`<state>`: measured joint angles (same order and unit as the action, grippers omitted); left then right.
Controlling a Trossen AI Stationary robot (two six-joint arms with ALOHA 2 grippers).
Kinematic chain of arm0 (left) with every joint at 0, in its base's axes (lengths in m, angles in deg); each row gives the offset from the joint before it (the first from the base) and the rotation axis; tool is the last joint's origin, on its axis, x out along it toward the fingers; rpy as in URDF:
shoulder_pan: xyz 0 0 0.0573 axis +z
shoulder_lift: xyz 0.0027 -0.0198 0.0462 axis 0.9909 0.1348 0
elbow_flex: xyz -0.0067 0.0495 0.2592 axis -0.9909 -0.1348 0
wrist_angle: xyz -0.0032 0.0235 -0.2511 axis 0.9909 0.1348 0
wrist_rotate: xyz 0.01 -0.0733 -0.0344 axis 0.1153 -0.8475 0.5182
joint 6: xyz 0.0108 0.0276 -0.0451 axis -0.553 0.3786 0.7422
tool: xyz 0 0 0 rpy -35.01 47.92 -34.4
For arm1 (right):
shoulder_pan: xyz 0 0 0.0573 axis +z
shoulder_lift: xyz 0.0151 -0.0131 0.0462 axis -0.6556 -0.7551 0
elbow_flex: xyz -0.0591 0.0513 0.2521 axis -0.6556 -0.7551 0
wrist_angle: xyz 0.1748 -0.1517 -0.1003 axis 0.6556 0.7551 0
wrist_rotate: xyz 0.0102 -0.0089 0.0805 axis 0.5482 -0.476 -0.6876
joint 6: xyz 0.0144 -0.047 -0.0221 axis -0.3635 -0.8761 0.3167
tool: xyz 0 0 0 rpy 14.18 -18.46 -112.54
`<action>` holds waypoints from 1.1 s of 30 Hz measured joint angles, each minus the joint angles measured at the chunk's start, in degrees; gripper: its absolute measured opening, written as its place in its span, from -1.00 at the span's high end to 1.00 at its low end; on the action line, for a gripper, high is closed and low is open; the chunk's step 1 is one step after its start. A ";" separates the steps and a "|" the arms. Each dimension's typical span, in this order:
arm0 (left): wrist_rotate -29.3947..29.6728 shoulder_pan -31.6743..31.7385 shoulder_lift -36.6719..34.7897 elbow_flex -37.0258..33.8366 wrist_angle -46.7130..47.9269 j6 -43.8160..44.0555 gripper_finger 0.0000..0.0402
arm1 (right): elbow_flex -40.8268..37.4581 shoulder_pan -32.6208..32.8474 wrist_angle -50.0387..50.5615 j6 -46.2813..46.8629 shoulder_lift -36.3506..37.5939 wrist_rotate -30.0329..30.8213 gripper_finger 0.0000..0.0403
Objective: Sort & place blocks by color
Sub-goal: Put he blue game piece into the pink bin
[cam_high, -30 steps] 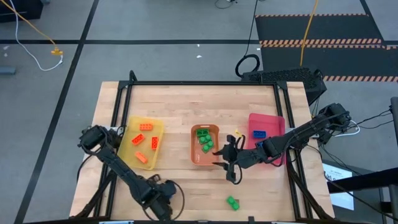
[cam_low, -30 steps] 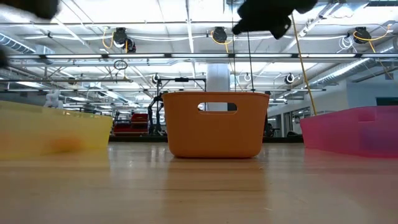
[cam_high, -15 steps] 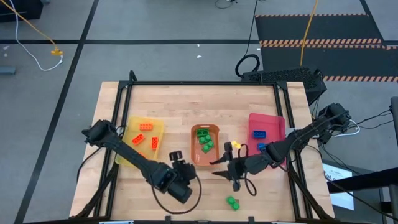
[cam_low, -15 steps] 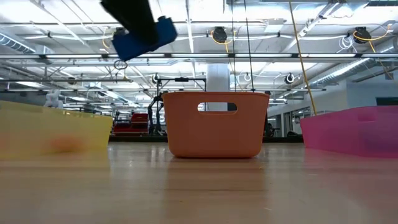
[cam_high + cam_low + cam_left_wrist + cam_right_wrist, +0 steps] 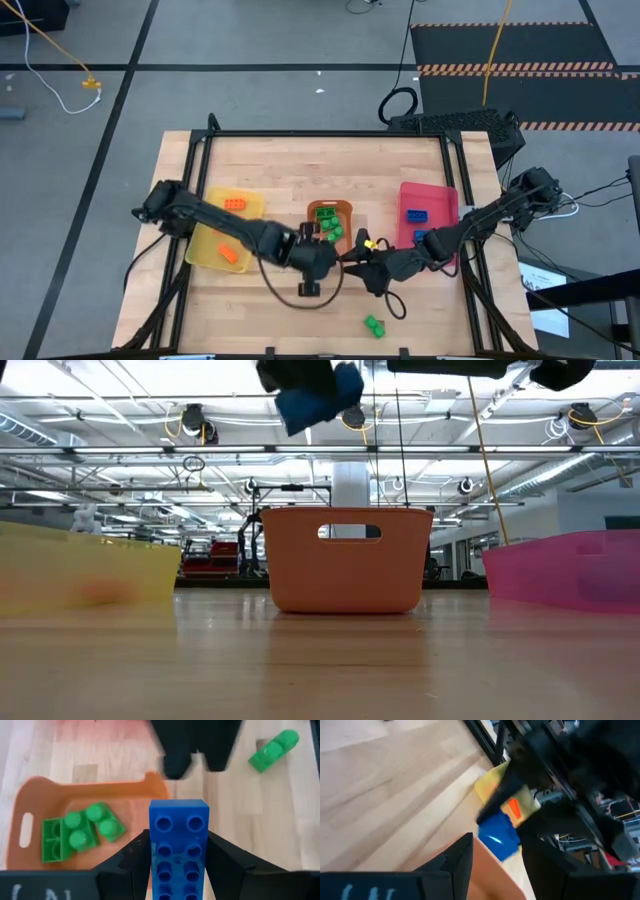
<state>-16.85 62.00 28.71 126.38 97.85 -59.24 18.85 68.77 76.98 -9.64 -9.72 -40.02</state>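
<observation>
My left gripper (image 5: 179, 840) is shut on a blue studded block (image 5: 179, 822), held high over the near end of the orange tray (image 5: 316, 250); the low view shows the block (image 5: 318, 395) far above the table. My right gripper (image 5: 364, 264) hovers open just right of it, near the orange tray's right side, touching nothing. Green blocks (image 5: 75, 832) lie in the orange tray. Orange blocks (image 5: 232, 204) lie in the yellow tray (image 5: 205, 250), blue blocks (image 5: 416, 216) in the pink tray (image 5: 445, 205). One green block (image 5: 373, 325) lies on the table. My left gripper pinches the blue block between its two fingers (image 5: 134, 857), which lie along the block's two long sides (image 5: 156, 855). The studded face points up at the wrist camera and the free end (image 5: 179, 807) sticks out past the fingertips. The block is lifted clear.
The three trays stand in a row across the table's middle: yellow left, orange centre (image 5: 348, 560), pink right (image 5: 565, 565). Bare wood lies along the near edge around the loose green block (image 5: 274, 751). Both arms are close together near the orange tray.
My left gripper has swung from the table's near edge toward the right and the far edge, carrying the blue block up to the orange tray, close to my right gripper. The right gripper has stayed roughly in place.
</observation>
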 joint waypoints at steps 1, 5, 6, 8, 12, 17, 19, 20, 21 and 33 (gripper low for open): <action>-1.13 0.90 -0.13 -0.04 -0.22 -1.22 0.22 | 0.00 -0.09 0.25 -0.33 0.01 -0.02 0.22; -4.46 3.82 -0.50 -0.03 -2.57 -3.74 0.29 | 0.02 -0.50 0.82 -4.18 0.09 1.13 0.22; -5.22 4.37 -0.53 -0.07 -2.18 -4.12 0.29 | 0.02 -0.51 0.82 -5.66 0.09 1.81 0.22; -6.61 5.52 -0.66 -0.07 -3.09 -4.36 0.27 | 0.02 -0.69 0.81 -8.54 0.09 2.98 0.22; -9.16 6.94 -0.70 -0.07 -4.22 -4.53 0.12 | 0.02 -2.01 1.94 -9.71 0.09 2.90 0.22; -11.93 7.43 -0.70 -0.07 -5.19 -4.66 0.14 | 0.02 -3.62 1.52 -9.93 0.09 2.90 0.10; -11.99 7.43 -0.70 -0.07 -5.31 -4.97 0.21 | 0.02 -4.31 1.30 -9.64 0.09 2.73 0.01; -11.99 7.43 -0.70 -0.07 -5.39 -4.96 0.25 | 0.02 -4.68 1.37 -9.13 0.09 2.53 -0.05; -11.97 7.43 -0.70 -0.07 -5.27 -4.95 0.27 | 0.02 -5.03 1.53 -8.67 0.09 1.67 -0.10; -12.03 7.50 -0.70 -0.07 -5.26 -5.43 0.11 | 0.02 -4.06 -1.63 -10.19 0.09 -1.92 -0.30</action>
<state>-28.88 69.50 28.01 126.31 92.59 -64.67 18.87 64.71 75.34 -19.84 -9.64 -41.95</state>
